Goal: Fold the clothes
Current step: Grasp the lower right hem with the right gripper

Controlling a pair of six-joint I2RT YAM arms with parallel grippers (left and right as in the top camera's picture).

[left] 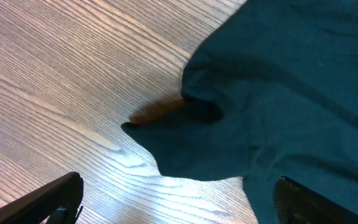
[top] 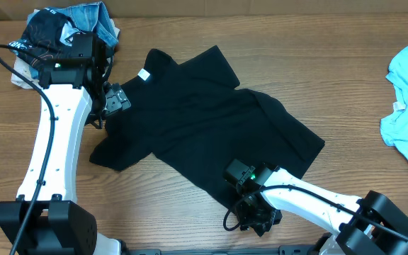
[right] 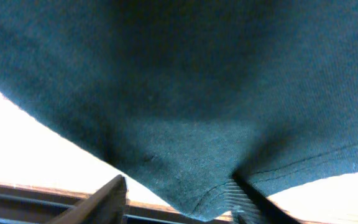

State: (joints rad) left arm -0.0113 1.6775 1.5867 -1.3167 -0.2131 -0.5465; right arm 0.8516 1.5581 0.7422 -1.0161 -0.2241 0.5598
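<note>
1. Overhead: the shirt [top: 204, 120] lay on the table [top: 331, 71], my left gripper [top: 117, 99] by its sleeve and my right gripper [top: 255, 212] at its hem.
2. Left wrist: jaws wide and empty, ready for the sleeve.
3. Right wrist: the hem sat between the jaws, but I couldn't tell whether they gripped it.

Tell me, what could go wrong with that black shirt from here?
The right gripper has only the hem edge of the black shirt between its fingers, so the cloth may slip out when lifted. The left gripper stands open over a rumpled fold, one finger above bare table; it may catch a wad or miss, leaving it crooked.
</note>
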